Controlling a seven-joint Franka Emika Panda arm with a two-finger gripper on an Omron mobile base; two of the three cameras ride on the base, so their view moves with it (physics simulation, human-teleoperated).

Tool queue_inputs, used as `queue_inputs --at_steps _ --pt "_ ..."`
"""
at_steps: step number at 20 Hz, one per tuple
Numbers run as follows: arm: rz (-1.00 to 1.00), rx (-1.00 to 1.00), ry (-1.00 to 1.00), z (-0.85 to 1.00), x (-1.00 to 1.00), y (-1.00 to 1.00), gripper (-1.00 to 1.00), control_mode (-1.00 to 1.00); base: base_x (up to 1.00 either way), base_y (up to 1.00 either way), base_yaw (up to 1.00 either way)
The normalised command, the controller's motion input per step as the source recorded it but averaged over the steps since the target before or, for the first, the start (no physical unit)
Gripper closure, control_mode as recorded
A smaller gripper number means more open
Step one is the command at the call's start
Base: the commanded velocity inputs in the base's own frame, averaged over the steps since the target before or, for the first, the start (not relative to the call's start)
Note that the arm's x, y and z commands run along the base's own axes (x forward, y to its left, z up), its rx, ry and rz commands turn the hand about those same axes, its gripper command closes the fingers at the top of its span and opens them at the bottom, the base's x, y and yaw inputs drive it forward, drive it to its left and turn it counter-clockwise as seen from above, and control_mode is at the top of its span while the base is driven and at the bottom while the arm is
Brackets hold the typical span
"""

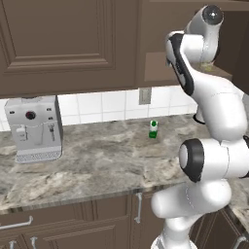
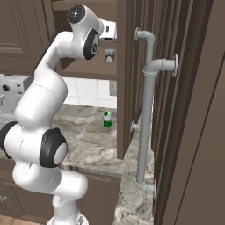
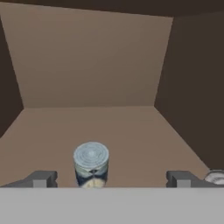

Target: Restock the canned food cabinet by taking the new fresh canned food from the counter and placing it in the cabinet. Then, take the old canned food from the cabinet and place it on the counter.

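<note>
The new fresh canned food (image 3: 91,164), a squat silvery can with a blue-grey label, stands upright on the brown shelf of the cabinet (image 3: 87,65). My gripper (image 3: 111,178) is open just in front of it. Its fingertips (image 3: 41,178) stand wide on either side and do not touch the can. In the right base view the gripper (image 2: 113,30) is up inside the cabinet (image 2: 88,70), above the can (image 2: 110,55). A second can's silvery lid (image 3: 215,177) shows at the lower right edge. Its label is hidden, so I cannot tell whether it is the old canned food.
A green-and-white bottle (image 1: 153,129) (image 2: 107,119) stands on the marble counter (image 1: 97,155) below the cabinet. A grey coffee machine (image 1: 34,127) sits at the left. The open cabinet door (image 2: 125,88) and grey pipes (image 2: 147,110) stand to the right of the arm.
</note>
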Motion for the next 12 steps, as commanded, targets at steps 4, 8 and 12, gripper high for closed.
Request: queue_inputs --at_steps 4,8,12 --pt "-0.22 0.0 0.15 0.24 -0.97 -0.24 -1.0 -1.0 0.0 0.0 0.0" --pt "-0.21 0.01 0.07 -0.21 -1.0 -0.54 -1.0 -1.0 0.0 0.0 0.0" --pt "-0.15 0.09 0.0 -0.43 -0.95 -0.55 -1.0 -1.0 0.0 0.0 0.0"
